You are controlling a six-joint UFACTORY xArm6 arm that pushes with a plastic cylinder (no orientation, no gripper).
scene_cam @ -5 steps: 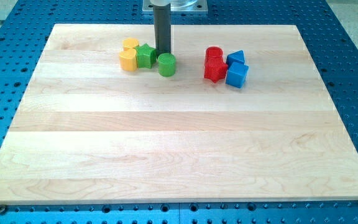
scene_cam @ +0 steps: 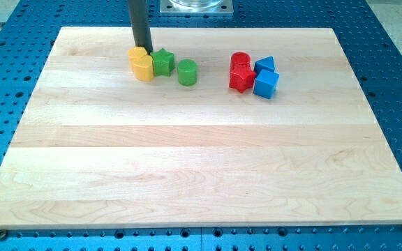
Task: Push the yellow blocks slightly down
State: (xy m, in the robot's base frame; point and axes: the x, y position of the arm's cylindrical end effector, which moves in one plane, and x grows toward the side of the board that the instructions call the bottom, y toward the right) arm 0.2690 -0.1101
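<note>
Two yellow blocks sit together at the board's upper left: one (scene_cam: 137, 54) behind, partly hidden, and one heart-like block (scene_cam: 143, 67) in front. My tip (scene_cam: 145, 49) is at the top edge of the yellow pair, touching or nearly touching the rear block. A green star block (scene_cam: 162, 62) touches the yellow blocks on their right. A green cylinder (scene_cam: 187, 72) stands a little apart to the right of the star.
At the upper middle-right lies a cluster: a red cylinder (scene_cam: 239, 61), a red star-like block (scene_cam: 241, 79), a blue triangular block (scene_cam: 265, 65) and a blue cube (scene_cam: 266, 84). The wooden board (scene_cam: 201, 160) lies on a blue perforated table.
The rod has moved left, from behind the green cylinder to behind the yellow blocks. The rear yellow block looks shifted slightly left and down.
</note>
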